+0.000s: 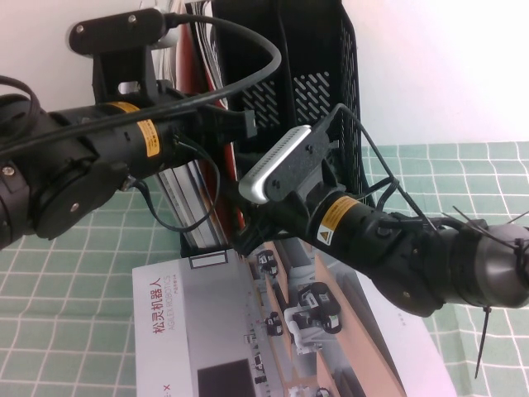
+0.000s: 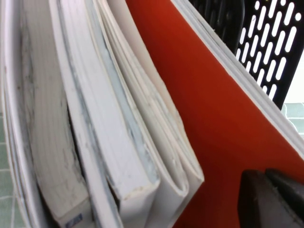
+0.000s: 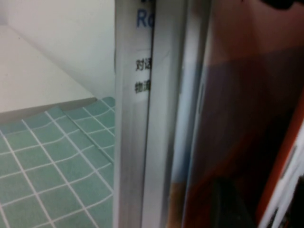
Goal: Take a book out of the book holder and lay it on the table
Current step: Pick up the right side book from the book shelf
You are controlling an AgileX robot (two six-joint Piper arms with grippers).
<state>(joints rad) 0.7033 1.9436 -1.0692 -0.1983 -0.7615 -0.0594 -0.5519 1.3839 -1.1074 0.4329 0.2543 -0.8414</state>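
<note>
Both grippers reach into the black book holder [image 1: 318,58], the left gripper [image 2: 270,199] beside a red cover; the left jaws are shut on nothing, the right jaws half open, though whether they are moving cannot be determined. The book cannot be identified among the upright spines [image 2: 123,142]. A grey brochure [image 1: 248,339] lies on the table [image 1: 66,273].

Green-grid table [image 1: 74,273] carries black book holder [image 1: 331,91] and grey brochure [image 1: 248,331].
</note>
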